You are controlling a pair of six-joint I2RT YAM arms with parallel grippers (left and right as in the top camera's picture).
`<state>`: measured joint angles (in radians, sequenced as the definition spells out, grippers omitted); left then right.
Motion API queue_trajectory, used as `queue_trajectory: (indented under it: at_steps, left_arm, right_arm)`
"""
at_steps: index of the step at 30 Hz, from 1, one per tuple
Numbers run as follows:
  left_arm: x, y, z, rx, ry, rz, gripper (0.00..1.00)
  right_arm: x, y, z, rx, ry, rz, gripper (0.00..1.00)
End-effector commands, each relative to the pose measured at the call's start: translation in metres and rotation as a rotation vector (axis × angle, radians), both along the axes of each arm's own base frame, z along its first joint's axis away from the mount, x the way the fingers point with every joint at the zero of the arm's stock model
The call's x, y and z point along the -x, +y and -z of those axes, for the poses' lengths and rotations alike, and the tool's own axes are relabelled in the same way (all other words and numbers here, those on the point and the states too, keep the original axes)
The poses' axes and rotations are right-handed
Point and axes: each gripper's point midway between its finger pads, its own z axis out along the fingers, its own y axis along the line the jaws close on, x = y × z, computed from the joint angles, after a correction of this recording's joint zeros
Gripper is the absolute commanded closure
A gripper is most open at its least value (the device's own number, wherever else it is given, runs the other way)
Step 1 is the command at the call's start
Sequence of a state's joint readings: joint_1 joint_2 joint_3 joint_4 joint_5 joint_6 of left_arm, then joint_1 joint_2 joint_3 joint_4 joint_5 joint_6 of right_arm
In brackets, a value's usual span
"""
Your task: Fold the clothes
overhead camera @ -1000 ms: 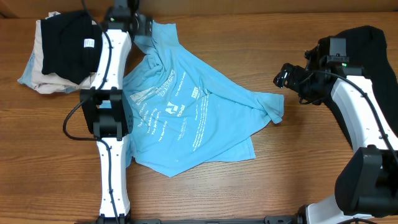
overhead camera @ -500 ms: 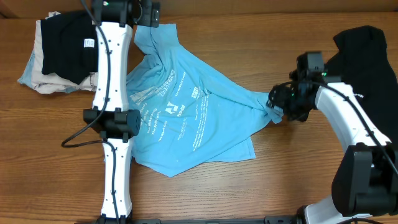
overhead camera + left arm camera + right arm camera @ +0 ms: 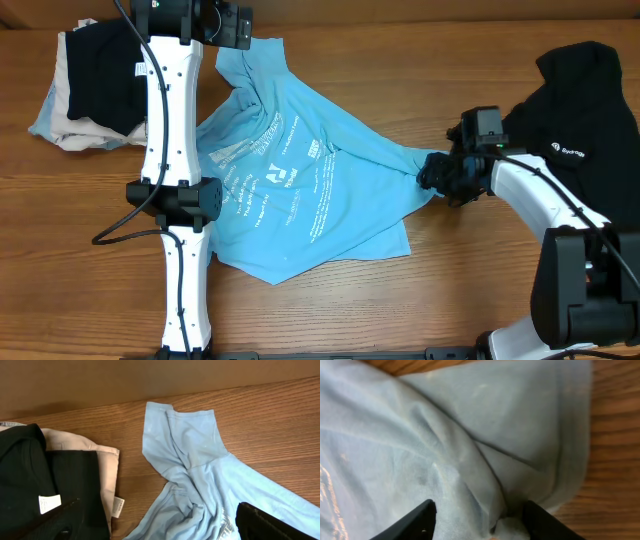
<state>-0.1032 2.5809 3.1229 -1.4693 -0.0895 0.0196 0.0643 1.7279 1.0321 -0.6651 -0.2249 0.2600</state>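
The light blue T-shirt point(image 3: 300, 190) lies crumpled across the middle of the table, white lettering up. My left gripper point(image 3: 232, 27) hovers open over its far sleeve point(image 3: 185, 440), its fingers wide apart point(image 3: 155, 530) and nothing between them. My right gripper point(image 3: 435, 172) is down on the shirt's right sleeve; its open fingers point(image 3: 480, 525) straddle a fold of blue cloth point(image 3: 470, 435). The black garment with a small white logo point(image 3: 575, 110) lies bunched at the far right, behind the right arm.
A stack of folded clothes point(image 3: 85, 95), black on beige, sits at the far left corner and shows in the left wrist view point(image 3: 55, 480). A brown wall point(image 3: 150, 380) runs along the table's far edge. Bare wood point(image 3: 420, 300) lies in front.
My right gripper has moved left from beside the black garment onto the shirt's right sleeve. My left arm has risen, its gripper now over the far sleeve.
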Motion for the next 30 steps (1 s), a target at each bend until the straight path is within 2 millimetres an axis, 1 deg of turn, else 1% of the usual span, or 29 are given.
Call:
queue_trajectory:
  at_steps: [1, 4, 6, 7, 8, 9, 14, 16, 18, 20, 23, 25, 27, 29, 30]
  left_arm:
    - [0.005, 0.001, -0.025, 0.028, -0.053, -0.013, 0.01]
    - [0.005, 0.001, -0.025, 0.028, -0.052, -0.013, 0.01]
    - [0.005, 0.001, -0.025, 0.028, -0.052, -0.013, 0.00]
    - [0.005, 0.001, -0.025, 0.028, -0.052, -0.013, 0.00]
    - [0.005, 0.001, -0.025, 0.028, -0.052, -0.013, 0.00]
    - [0.005, 0.001, -0.025, 0.028, -0.052, -0.013, 0.00]
    - [0.004, 0.001, -0.029, 0.025, -0.062, -0.009, 0.00]
    - [0.006, 0.004, -0.035, 0.024, -0.073, -0.012, 0.00]
    - [0.011, 0.009, -0.046, 0.025, -0.089, -0.019, 0.00]
    - [0.017, 0.013, -0.060, 0.027, -0.110, -0.025, 0.00]
    - [0.030, 0.016, -0.081, 0.012, -0.133, -0.009, 0.00]
    - [0.038, 0.017, -0.093, 0.008, -0.148, -0.003, 0.00]
    - [0.042, 0.015, -0.101, 0.017, -0.162, 0.006, 0.00]
    - [0.044, 0.008, -0.105, 0.043, -0.167, 0.041, 0.00]
    - [0.044, 0.004, -0.104, 0.058, -0.165, 0.063, 0.00]
  right_arm:
    - [-0.002, -0.008, 0.003, 0.055, -0.016, -0.012, 0.49]
    - [-0.003, -0.018, 0.005, 0.113, -0.017, 0.004, 0.61]
    - [-0.004, -0.021, 0.005, 0.128, -0.019, 0.006, 0.68]
    - [-0.004, -0.021, 0.005, 0.130, -0.020, 0.002, 0.74]
    - [-0.003, -0.021, 0.005, 0.132, -0.020, 0.001, 0.82]
    - [-0.003, -0.021, 0.006, 0.135, -0.020, 0.002, 0.96]
    - [-0.006, -0.023, 0.004, 0.140, -0.027, 0.006, 0.96]
    - [-0.008, -0.024, -0.003, 0.137, -0.035, 0.010, 0.96]
    - [-0.013, -0.025, -0.019, 0.127, -0.051, 0.016, 0.96]
    - [-0.018, -0.027, -0.042, 0.117, -0.080, 0.026, 0.96]
    - [-0.021, -0.027, -0.089, 0.089, -0.125, 0.035, 0.96]
    - [-0.016, -0.027, -0.117, 0.084, -0.142, 0.037, 0.96]
    - [-0.006, -0.028, -0.137, 0.081, -0.144, 0.045, 0.96]
    - [0.009, -0.028, -0.148, 0.081, -0.132, 0.047, 0.96]
    - [0.016, -0.028, -0.150, 0.082, -0.119, 0.048, 0.96]
